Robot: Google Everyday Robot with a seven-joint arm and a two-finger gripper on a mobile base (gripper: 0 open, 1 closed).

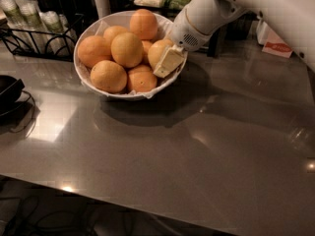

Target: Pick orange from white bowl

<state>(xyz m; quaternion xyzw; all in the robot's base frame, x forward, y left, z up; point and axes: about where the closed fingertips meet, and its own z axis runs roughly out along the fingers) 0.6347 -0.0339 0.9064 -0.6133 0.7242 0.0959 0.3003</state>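
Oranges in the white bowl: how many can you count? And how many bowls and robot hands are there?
Oranges: 8 showing; more may hide underneath
White bowl: 1
End effector: 1, at the bowl's right side, against a big pale orange
Total: 10
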